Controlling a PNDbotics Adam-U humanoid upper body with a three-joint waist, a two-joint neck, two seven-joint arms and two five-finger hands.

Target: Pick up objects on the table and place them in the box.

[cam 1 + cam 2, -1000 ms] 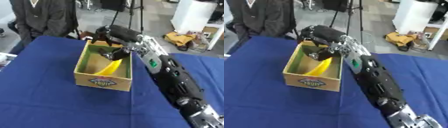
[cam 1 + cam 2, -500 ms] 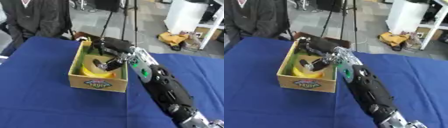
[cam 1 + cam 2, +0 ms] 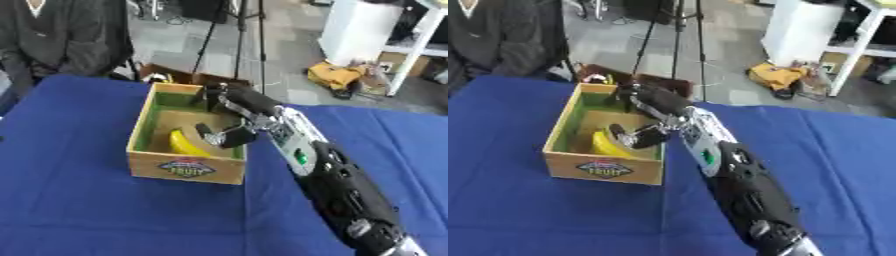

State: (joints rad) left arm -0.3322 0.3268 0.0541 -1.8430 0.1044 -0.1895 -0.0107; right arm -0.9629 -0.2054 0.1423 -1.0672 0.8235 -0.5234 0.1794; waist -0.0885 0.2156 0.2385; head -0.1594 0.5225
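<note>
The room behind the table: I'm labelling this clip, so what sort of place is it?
Probably a lab or workshop: a black tripod stands on bare grey floor, a white cabinet beside it, and the blue-clothed table holds a wooden fruit box.

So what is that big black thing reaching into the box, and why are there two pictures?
That black thing is a robot's right arm, and a person steers it. Its right hand hangs over a wooden box on a blue table. A yellow banana lies inside the box. The fingers sit right beside it; whether they touch it is hard to tell. The two pictures come from the robot's two eyes in its head, looking down, so they look almost alike. The left hand isn't showing.
</note>
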